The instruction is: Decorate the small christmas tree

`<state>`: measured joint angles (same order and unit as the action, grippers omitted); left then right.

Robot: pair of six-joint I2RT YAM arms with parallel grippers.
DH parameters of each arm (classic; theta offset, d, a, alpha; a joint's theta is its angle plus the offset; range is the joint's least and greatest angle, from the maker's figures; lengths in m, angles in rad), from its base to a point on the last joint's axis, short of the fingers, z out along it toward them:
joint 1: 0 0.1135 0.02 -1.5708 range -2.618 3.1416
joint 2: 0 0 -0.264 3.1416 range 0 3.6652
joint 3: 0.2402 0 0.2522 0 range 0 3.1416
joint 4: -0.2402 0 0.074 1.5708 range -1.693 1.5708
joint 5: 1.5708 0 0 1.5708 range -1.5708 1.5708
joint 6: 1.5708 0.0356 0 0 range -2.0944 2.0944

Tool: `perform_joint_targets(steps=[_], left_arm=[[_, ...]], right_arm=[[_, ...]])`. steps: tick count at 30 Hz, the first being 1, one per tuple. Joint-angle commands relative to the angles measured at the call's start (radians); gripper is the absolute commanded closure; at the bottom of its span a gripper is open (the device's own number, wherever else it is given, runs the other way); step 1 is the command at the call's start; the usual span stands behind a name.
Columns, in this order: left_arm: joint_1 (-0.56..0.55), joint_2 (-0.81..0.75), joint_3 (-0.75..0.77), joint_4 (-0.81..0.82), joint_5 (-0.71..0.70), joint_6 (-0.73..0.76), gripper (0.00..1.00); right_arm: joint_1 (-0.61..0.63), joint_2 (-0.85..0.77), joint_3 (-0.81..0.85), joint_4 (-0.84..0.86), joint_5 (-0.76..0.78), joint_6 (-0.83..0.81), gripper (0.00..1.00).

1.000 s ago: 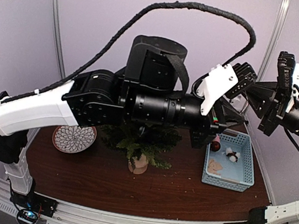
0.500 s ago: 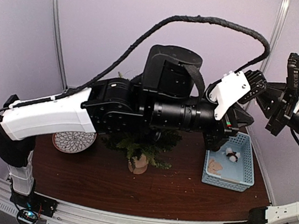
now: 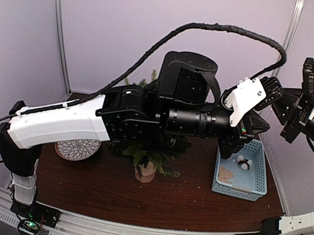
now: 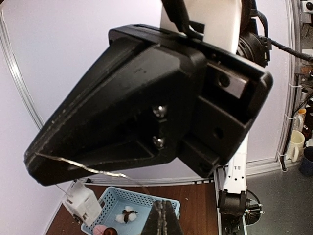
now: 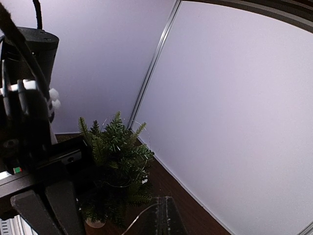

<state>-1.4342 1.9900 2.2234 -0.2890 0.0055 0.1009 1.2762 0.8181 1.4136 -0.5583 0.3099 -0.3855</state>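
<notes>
The left claw (image 4: 159, 219) and right claw (image 5: 164, 215), each pinched shut on a thin wire (image 4: 98, 171), hang high above the blue basket (image 3: 261, 178), seemingly stretching the wire to drape over the small christmas tree (image 3: 147, 151) left of that basket.

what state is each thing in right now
small christmas tree: upright on the table
basket: open, on the table, ornaments lying inside
plate: flat on the table, partly hidden by the left arm
left pincer: shut on a thin wire, raised above the basket
right pincer: shut on a thin wire, raised, facing the tree
</notes>
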Motion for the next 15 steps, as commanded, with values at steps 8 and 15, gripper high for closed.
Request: perform_joint_targets(steps=[8,15], left_arm=[[0.009,-0.062,-0.012,-0.014,-0.075,-0.010,1.00],[0.000,-0.266,-0.255,-0.014,-0.133,-0.013,0.68]], right_arm=[[-0.005,-0.012,-0.024,0.020,0.043,-0.006,1.00],[-0.006,-0.006,-0.038,0.034,0.022,-0.011,1.00]])
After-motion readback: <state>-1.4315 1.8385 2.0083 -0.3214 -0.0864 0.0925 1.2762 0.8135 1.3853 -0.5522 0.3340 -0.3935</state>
